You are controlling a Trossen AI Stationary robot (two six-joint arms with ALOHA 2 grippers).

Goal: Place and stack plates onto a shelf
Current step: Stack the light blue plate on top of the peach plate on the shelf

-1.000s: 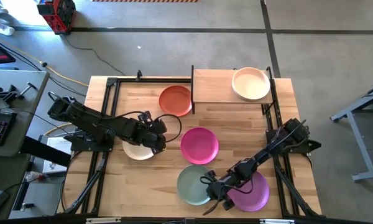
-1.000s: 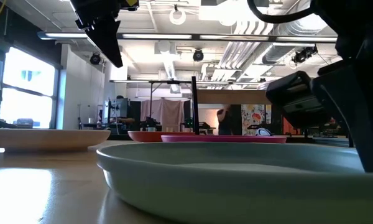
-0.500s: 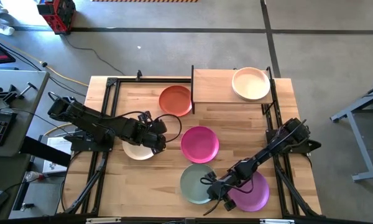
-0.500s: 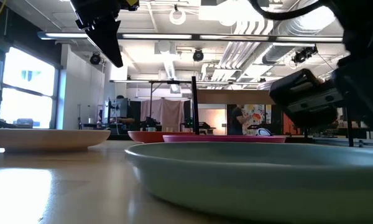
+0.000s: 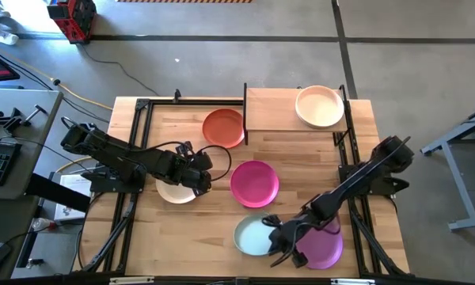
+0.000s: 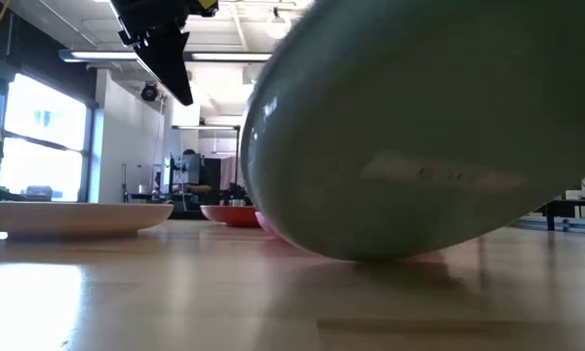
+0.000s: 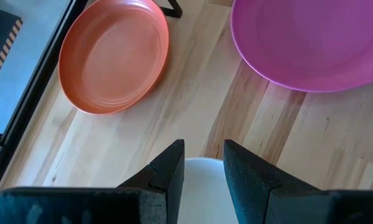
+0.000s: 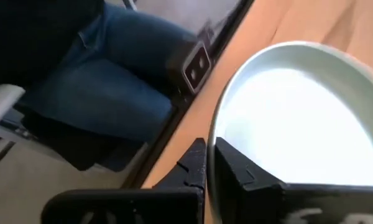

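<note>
My right gripper (image 5: 282,237) is shut on the pale green plate (image 5: 253,236), near the table's near edge. That plate is tipped up, and its underside (image 6: 419,127) fills the low view. Beside it lies the purple plate (image 5: 323,247). The magenta plate (image 5: 254,184) sits mid-table, and the orange-red plate (image 5: 223,127) lies beside the shelf (image 5: 273,111). One cream plate (image 5: 319,107) rests on the shelf. My left gripper (image 7: 204,158) hangs open above another cream plate (image 5: 174,191), well clear of it (image 6: 166,49). My right gripper pinches the pale green plate's rim (image 8: 212,163) between its two fingers, one inside the rim and one outside, on the side toward the table's right. The plate is tilted, with the held side raised. I cannot tell whether its low edge (image 6: 370,255) touches the table.
Black metal frame rails run along the table's left and right sides (image 5: 134,134). A person in blue jeans (image 8: 112,81) sits just past the near edge. Bare wood lies between the magenta plate and the shelf (image 5: 301,154).
My right gripper has risen and drawn slightly toward the table's right, now shut on the pale green plate. The plate has tipped from lying flat to standing steeply tilted, its held side lifted. The left arm has kept still.
</note>
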